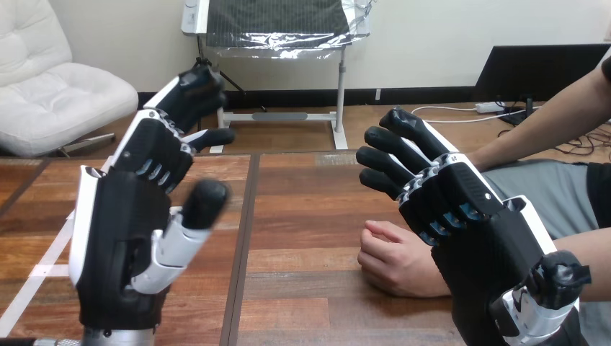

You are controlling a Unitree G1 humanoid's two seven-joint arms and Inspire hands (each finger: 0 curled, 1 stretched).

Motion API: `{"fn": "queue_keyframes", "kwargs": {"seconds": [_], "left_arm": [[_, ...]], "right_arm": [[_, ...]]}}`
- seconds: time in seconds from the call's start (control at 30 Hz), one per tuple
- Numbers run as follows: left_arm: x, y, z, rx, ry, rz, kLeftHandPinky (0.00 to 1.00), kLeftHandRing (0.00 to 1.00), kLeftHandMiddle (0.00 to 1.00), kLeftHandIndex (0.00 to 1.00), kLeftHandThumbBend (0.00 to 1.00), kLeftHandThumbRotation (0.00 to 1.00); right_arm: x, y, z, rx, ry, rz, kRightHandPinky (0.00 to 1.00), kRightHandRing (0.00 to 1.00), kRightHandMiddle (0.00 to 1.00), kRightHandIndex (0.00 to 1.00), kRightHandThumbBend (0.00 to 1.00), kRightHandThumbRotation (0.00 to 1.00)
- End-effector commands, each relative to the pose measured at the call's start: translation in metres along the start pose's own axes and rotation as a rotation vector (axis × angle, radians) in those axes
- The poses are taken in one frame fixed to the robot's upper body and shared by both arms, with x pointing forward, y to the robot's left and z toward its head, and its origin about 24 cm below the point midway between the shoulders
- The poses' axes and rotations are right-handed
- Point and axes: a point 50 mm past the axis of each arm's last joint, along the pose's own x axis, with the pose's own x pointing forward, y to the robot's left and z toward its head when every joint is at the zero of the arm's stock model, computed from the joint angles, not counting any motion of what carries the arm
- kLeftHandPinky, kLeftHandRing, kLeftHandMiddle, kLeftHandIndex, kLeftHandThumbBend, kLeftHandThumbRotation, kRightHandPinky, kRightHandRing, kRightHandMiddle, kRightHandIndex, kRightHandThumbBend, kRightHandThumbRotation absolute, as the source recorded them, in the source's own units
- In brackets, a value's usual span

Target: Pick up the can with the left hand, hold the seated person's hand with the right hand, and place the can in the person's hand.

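Observation:
My left hand (126, 231) is raised close to the camera at the left, palm side toward me, fingers partly bent, nothing in it. At the right my right hand (472, 223) is lifted too, its palm side toward me and its fingers slightly bent but relaxed, holding nothing. The person's hand (395, 259) rests as a loose fist on the wooden table (310, 194), just below and left of my right hand; I cannot tell whether the two touch. The person's forearm (555, 119) reaches in from the upper right.
A dark seam (243, 231) runs front to back between the table's boards. A strip of white tape (39, 272) lies on the table at the lower left, partly behind my left hand.

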Motion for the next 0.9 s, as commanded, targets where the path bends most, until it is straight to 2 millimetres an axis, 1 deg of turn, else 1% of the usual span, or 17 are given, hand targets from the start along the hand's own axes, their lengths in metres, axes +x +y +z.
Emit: {"fn": "queue_keyframes", "kwargs": {"seconds": [0.0, 0.13, 0.2, 0.33, 0.43, 0.6, 0.87], "left_arm": [[0.008, 0.002, -0.001, 0.058, -0.029, 0.059, 0.74, 0.93, 0.94, 0.94, 0.99, 0.78], [0.008, 0.006, -0.006, 0.104, -0.026, 0.065, 0.78, 0.95, 0.96, 0.96, 1.0, 0.8], [0.008, 0.008, -0.008, 0.109, -0.019, 0.07, 0.83, 0.96, 0.97, 0.96, 1.0, 0.78], [0.009, 0.014, -0.012, 0.167, -0.018, 0.072, 0.87, 0.97, 0.98, 0.97, 1.0, 0.77], [0.01, 0.017, -0.015, 0.198, -0.015, 0.071, 0.88, 0.98, 0.98, 0.97, 1.0, 0.77], [0.011, 0.022, -0.019, 0.214, -0.009, 0.069, 0.9, 0.98, 0.99, 0.98, 1.0, 0.74], [0.014, 0.034, -0.027, 0.292, 0.005, 0.055, 0.9, 0.98, 0.99, 0.98, 1.0, 0.7]], "right_arm": [[0.008, -0.002, 0.01, -0.029, -0.062, 0.023, 0.88, 0.88, 0.9, 0.91, 1.0, 0.97], [0.008, -0.002, 0.009, -0.029, -0.059, 0.023, 0.89, 0.89, 0.9, 0.91, 0.99, 0.96], [0.007, -0.002, 0.009, -0.03, -0.058, 0.023, 0.89, 0.89, 0.9, 0.92, 0.99, 0.96], [0.007, -0.001, 0.009, -0.031, -0.056, 0.023, 0.9, 0.89, 0.9, 0.92, 0.98, 0.96], [0.007, -0.001, 0.008, -0.029, -0.051, 0.025, 0.9, 0.9, 0.91, 0.92, 0.98, 0.96], [0.006, -0.001, 0.008, -0.032, -0.048, 0.026, 0.92, 0.9, 0.91, 0.93, 0.98, 0.97], [0.006, -0.001, 0.007, -0.024, -0.042, 0.028, 0.93, 0.91, 0.92, 0.93, 0.98, 0.97]]}}
